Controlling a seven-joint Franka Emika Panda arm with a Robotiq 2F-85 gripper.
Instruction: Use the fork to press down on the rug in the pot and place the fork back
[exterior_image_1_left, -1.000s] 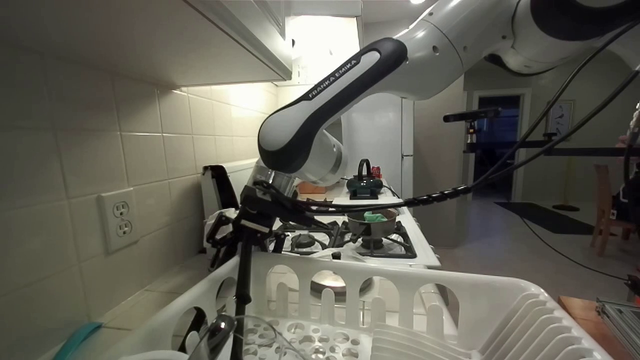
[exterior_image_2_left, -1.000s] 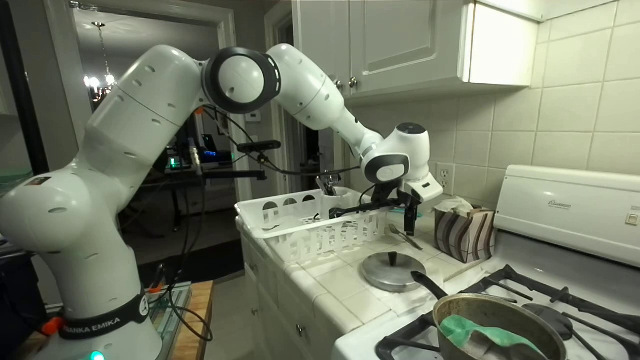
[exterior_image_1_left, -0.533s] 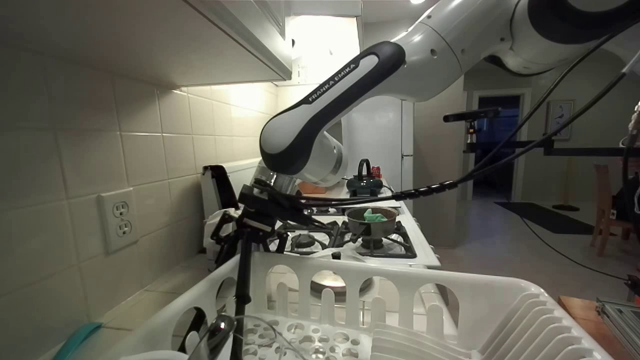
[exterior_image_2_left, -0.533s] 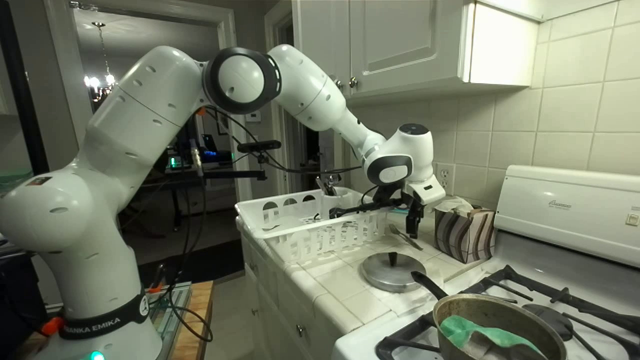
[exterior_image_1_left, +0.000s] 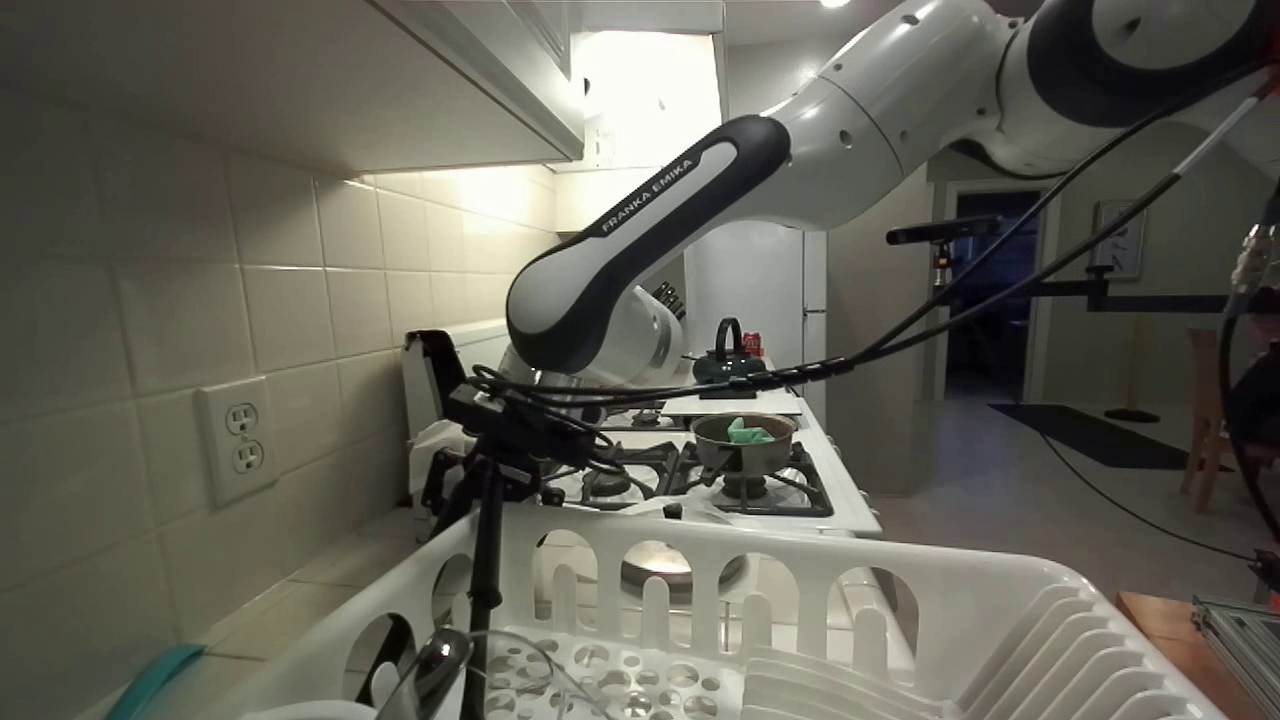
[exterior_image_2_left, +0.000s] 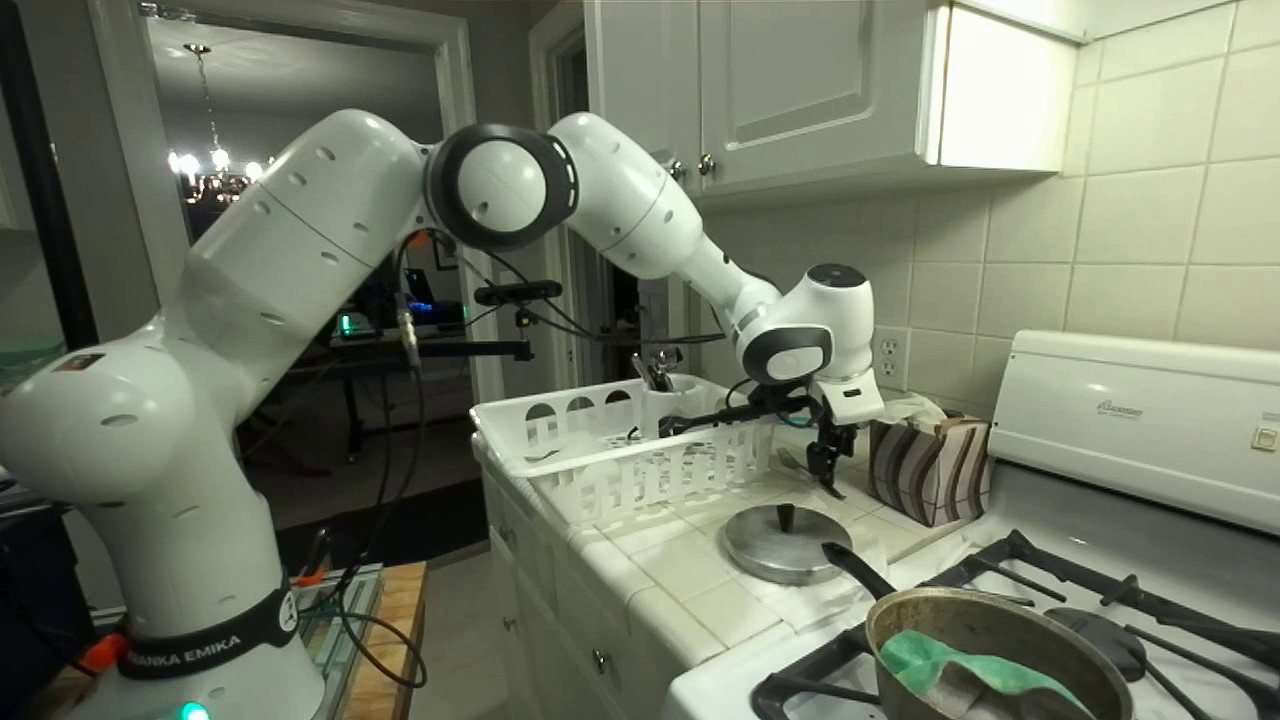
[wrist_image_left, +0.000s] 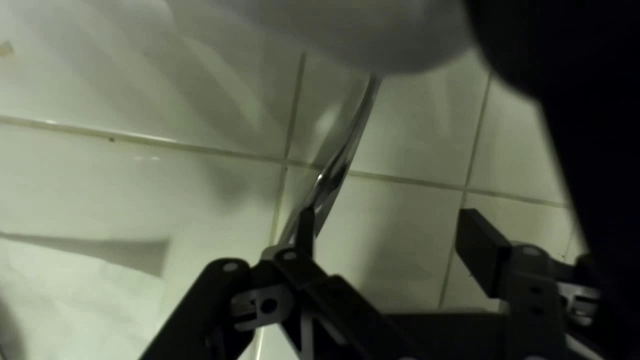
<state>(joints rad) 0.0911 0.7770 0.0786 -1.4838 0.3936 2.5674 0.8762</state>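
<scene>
The fork (exterior_image_2_left: 790, 461) lies on the tiled counter beside the dish rack; its lower part is partly behind my gripper (exterior_image_2_left: 828, 472). In the wrist view the shiny fork (wrist_image_left: 340, 162) runs slantwise and passes behind the left fingertip. My gripper (wrist_image_left: 392, 240) is open with nothing between its fingers, low over the counter. I cannot tell whether the left finger touches the fork. The pot (exterior_image_2_left: 1000, 606), a metal saucepan with a raised black handle, sits on the stove; it also shows in an exterior view (exterior_image_1_left: 745, 458). The green rug (exterior_image_2_left: 955, 668) lies inside it.
A white dish rack (exterior_image_2_left: 640, 470) stands left of the gripper. A round metal lid (exterior_image_2_left: 785, 548) lies on the counter before it, and a striped tissue box (exterior_image_2_left: 930, 465) stands right of it. Stove grates (exterior_image_2_left: 1020, 545), a kettle (exterior_image_1_left: 728, 368) and overhead cabinets (exterior_image_2_left: 820, 90) are around.
The arm has come down and my gripper has lowered toward the counter at the fork. The fork, pot and rug have not moved.
</scene>
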